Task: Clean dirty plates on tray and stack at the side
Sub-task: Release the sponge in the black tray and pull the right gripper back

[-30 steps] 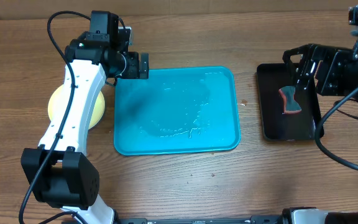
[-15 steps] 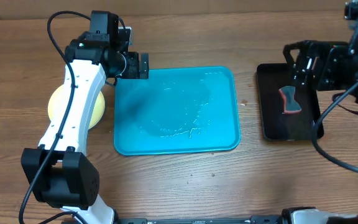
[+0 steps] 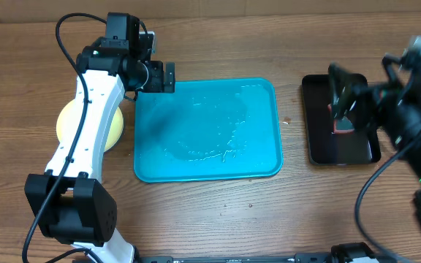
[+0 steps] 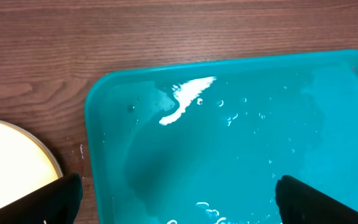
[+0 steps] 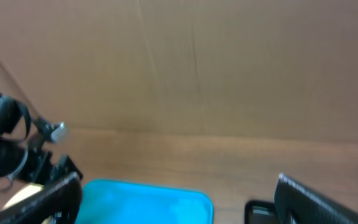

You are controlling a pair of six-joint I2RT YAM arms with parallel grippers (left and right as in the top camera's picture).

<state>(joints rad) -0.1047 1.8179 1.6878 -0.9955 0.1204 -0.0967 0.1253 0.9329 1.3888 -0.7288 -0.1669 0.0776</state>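
The turquoise tray lies mid-table, wet and holding no plates; it also shows in the left wrist view and the right wrist view. A pale yellow plate sits on the table left of the tray, mostly hidden by my left arm; its edge shows in the left wrist view. The other plates are hidden. My left gripper is open and empty above the tray's far left corner. My right gripper is open and empty, raised high over the black tray and blurred.
A narrow black tray stands right of the turquoise tray, with a red and grey sponge in it. A brown cardboard wall rises behind the table.
My right gripper has turned, staying high over the black tray. The left arm has not moved.
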